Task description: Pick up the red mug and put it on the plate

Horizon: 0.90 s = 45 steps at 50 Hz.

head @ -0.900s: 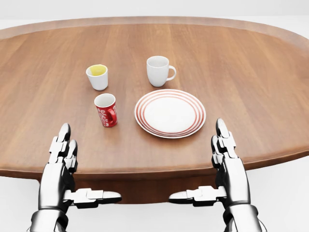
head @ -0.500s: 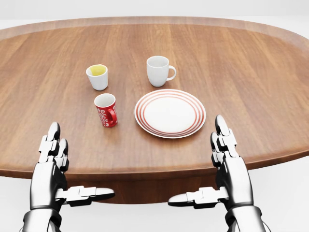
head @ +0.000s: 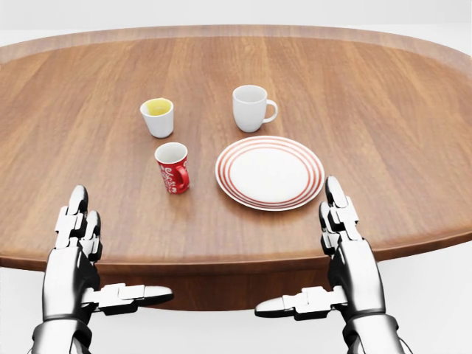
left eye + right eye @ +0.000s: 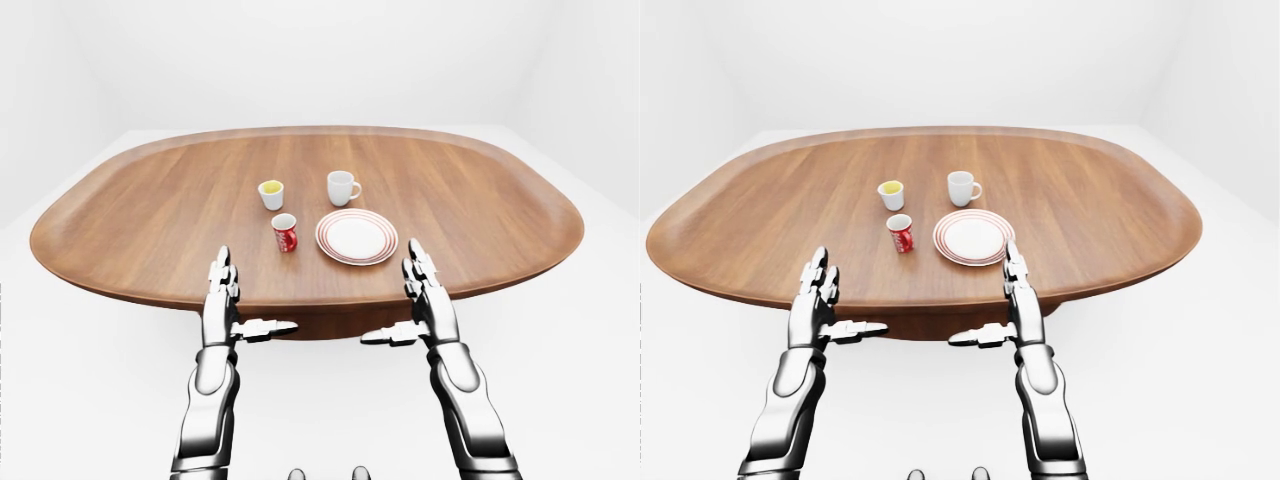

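Task barely begun, as we read it: the red mug (image 3: 172, 168) stands upright on the table (image 3: 383, 96), just left of the plate (image 3: 270, 172) in the head view, apart from it, handle turned toward the plate. Plate has nothing on it. Above the plate sits a white mug (image 3: 251, 108); up and to the left of the plate is a small white cup (image 3: 158, 117) with something yellow inside, we can't tell what at this size. Our left hand (image 3: 74, 258) and right hand (image 3: 346, 254) both hover at the table's near edge, below and to either side of the plate in the head view, fingers spread wide, thumbs pointing inward, holding nothing. Neither hand is near the red mug. All of it is left: reach, grasp, lift, set on the plate.
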Motion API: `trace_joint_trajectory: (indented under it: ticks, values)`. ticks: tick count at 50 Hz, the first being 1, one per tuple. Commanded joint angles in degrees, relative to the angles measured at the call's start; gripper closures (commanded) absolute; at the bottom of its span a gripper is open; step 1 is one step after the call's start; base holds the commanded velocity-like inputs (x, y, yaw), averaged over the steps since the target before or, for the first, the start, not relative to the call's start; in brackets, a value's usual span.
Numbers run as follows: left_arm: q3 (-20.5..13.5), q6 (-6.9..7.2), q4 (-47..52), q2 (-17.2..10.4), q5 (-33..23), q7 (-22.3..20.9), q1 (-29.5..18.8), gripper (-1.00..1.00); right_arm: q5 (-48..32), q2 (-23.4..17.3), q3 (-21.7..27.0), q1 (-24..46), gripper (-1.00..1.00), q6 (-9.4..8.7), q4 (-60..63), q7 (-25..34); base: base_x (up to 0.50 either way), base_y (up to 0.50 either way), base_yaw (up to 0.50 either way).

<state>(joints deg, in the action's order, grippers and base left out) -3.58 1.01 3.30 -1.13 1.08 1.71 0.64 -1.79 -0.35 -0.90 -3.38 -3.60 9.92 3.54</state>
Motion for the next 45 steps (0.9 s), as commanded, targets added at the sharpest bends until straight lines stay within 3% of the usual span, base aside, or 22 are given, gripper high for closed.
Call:
trace_joint_trajectory:
  ticks: [1,20,23,25,27,30,34,35,39,45]
  values:
    - [-0.09,0.09,0.37,-0.04,0.03,0.01,0.17,-1.00,-0.26,0.08,-0.20,0.04,-1.00,0.01,-0.26,0.06,0.00,0.20,0.00]
    - [-0.39,0.40,0.25,-0.14,0.39,-0.18,-0.05,-1.00,0.90,0.24,-0.16,0.28,-1.00,0.83,-0.80,0.74,0.00,0.19,0.00]
    - [0.04,1.83,-0.40,0.03,1.69,-1.29,-1.00,-1.00,0.23,-0.26,0.78,2.09,-1.00,-0.14,-2.00,-0.05,0.00,0.00,0.00]
    - [-0.40,1.77,-1.34,-0.20,1.74,-0.72,-2.23,-1.00,1.13,-0.38,1.45,3.17,-1.00,-1.40,-1.04,0.23,0.00,0.00,0.00]
    - [-0.82,1.63,-2.09,-0.67,2.22,-1.12,-3.18,-1.00,1.65,-0.54,1.97,4.03,-1.00,-1.40,-0.59,0.19,0.00,0.00,0.00]
    - [-2.35,3.99,-4.95,-2.24,2.03,0.23,-8.17,-1.00,1.57,-1.31,2.98,7.26,-1.00,-1.40,-1.96,-0.14,0.00,0.00,0.00]
    - [-2.75,3.99,-4.28,-3.51,1.30,0.93,-12.15,-1.00,1.66,-2.10,3.86,10.49,-1.00,-1.40,-2.27,-0.09,0.00,0.00,0.00]
    - [-3.06,3.99,-6.22,-4.32,1.21,0.85,-15.13,-1.00,1.46,-2.54,4.11,12.07,-1.00,-1.40,-2.69,-0.08,0.00,0.00,0.00]
    - [-3.21,3.99,-10.35,-5.66,-0.09,1.45,-19.65,-1.00,1.62,-3.36,4.82,15.32,-1.00,-1.40,-4.14,0.17,0.00,0.00,0.00]
    - [-3.79,3.99,-23.33,-7.86,-0.83,2.14,-27.78,-1.00,1.30,-4.76,5.42,20.41,-1.00,-1.40,-6.18,-0.30,0.00,0.00,0.00]
